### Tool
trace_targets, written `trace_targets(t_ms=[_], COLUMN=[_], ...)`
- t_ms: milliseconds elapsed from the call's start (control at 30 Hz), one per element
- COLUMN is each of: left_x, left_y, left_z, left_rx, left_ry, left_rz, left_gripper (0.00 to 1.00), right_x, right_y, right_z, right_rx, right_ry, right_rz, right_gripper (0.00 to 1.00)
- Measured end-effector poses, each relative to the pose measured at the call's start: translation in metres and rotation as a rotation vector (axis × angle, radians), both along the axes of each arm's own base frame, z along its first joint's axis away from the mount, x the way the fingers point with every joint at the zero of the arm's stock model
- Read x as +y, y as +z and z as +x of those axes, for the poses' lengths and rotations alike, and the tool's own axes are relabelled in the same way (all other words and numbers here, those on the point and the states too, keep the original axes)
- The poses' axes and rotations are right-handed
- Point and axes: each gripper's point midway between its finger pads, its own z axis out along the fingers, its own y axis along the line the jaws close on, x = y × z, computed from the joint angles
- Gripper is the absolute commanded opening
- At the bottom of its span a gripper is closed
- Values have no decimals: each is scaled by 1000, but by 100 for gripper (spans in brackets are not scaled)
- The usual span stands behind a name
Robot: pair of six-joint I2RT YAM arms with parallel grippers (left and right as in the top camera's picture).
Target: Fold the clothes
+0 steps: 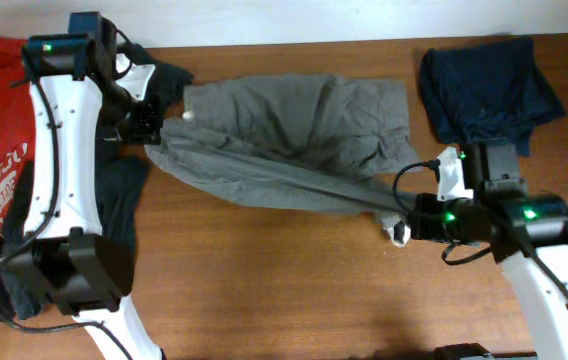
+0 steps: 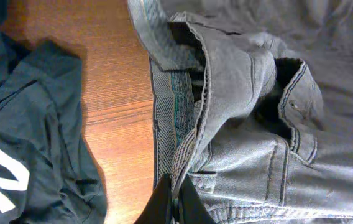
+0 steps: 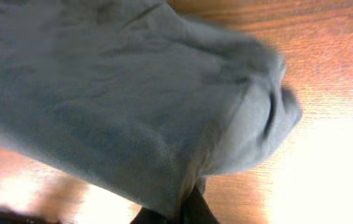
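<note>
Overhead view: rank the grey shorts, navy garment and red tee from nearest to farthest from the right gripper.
1. grey shorts: touching, a leg end pinched in the right gripper, cloth stretching leftward.
2. navy garment: far-right corner, beyond the gripper.
3. red tee: far left side, clearly farthest.

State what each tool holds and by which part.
Both hold the grey shorts: left tool pinches the waistband edge, right tool the opposite end, apparently a leg hem.
</note>
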Motion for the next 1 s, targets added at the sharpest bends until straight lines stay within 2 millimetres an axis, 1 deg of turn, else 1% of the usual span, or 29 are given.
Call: trace_targets(t_ms=[67, 200, 267, 333, 433, 500, 533, 567, 633, 733, 800, 833, 900, 1000], left_x=[0, -2, -2, -2, -2, -2, -3, -3, -4, -9, -12, -14, -16, -19], left_y=[8, 18, 19, 19, 21, 23, 25, 26, 29, 30, 26, 21, 9, -11], left_z=[-4, -14, -15, -13, -4, 7, 14, 18, 32, 54, 68, 73, 83, 93], left_rx=[-16, -13, -14, -23, -61, -109, -139, -157, -217, -303, -348, -364, -384, -408], left_ry=[0, -3, -3, -4, -4, -5, -8, -9, -15, -27, -34, -38, -43, -47], left_rz=[1, 1, 1, 1, 3, 5, 7, 11, 18, 29, 36, 40, 45, 48], left_gripper=[1, 1, 1, 0, 1, 1, 1, 1, 1, 1, 1, 1, 1, 1], right_x=[0, -1, -1, -3, -6, -8, -9, -9, -10, -13, -14, -15, -16, -17], right_y=[10, 10, 10, 12, 21, 27, 31, 31, 33, 22, 12, 4, -9, -23], right_z=[-5, -17, -17, -10, 13, 30, 44, 52, 75, 103, 119, 128, 139, 154], right_rx=[-20, 9, 8, -22, -122, -192, -238, -255, -312, -335, -339, -337, -325, -326], right_ry=[7, 9, 8, 4, 2, 3, -2, -3, 2, 2, 5, 5, 6, 13], right_rz=[0, -2, -5, -15, -40, -51, -60, -67, -79, -100, -113, -119, -127, -140], right_gripper=[4, 4, 4, 4, 4, 4, 4, 4, 4, 4, 4, 4, 4, 4])
